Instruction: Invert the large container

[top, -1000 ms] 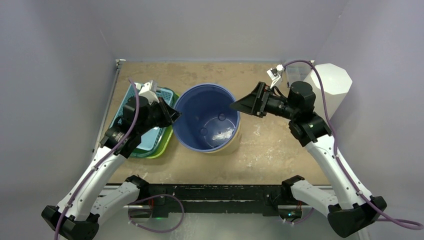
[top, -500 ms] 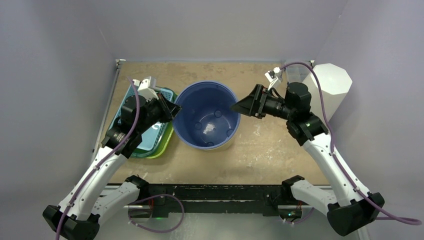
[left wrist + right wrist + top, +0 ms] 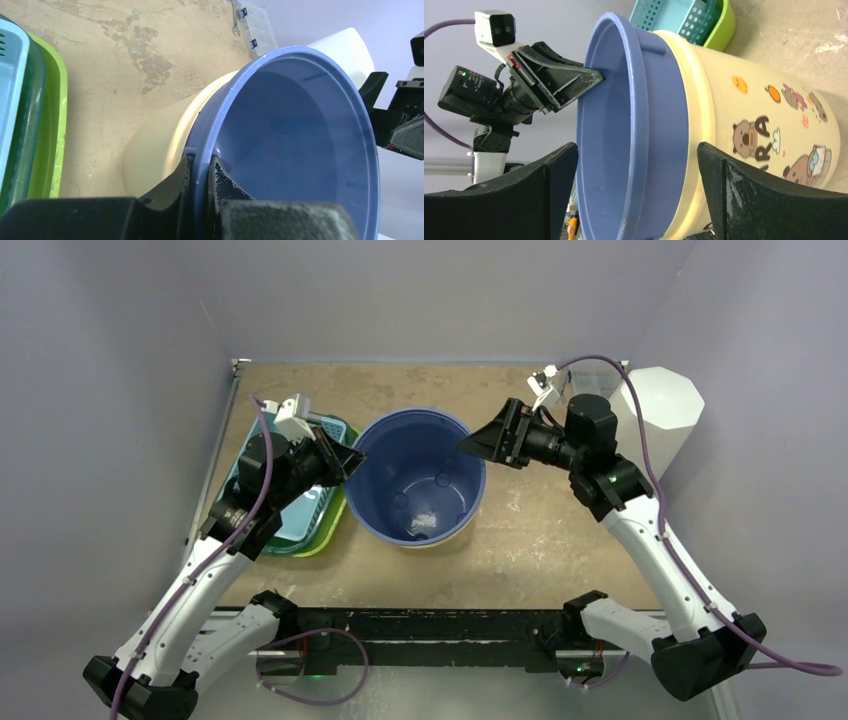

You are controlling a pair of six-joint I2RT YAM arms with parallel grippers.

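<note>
With its mouth facing up, the bucket [image 3: 415, 480] stands at the middle of the table [image 3: 540, 530], not yet turned over. A blue liner, or collar, forms the rim and inner wall. Below it the body is cream, and the right wrist view [image 3: 659, 125] shows cartoon bears printed on that side. I cannot tell from these views whether the base sits flat.

The left gripper [image 3: 352, 458] is pinched narrow on the rim at the bucket's left side. My left wrist view shows one finger [image 3: 175, 182] outside the wall and the other inside, with the rim clamped between them [image 3: 200, 172].

The right gripper [image 3: 468, 448] stands with its jaws spread wide at the rim's right side. In its own view the blue band lies between the two fingers [image 3: 636, 146], and I see no contact there.

Just left of the bucket lies a teal basket [image 3: 300, 520], nested in a green one [image 3: 325, 530]. A white bin [image 3: 660, 405] stands at the far right corner, behind the right arm. Beside it is a clear box [image 3: 255, 25] with blue latches.
</note>
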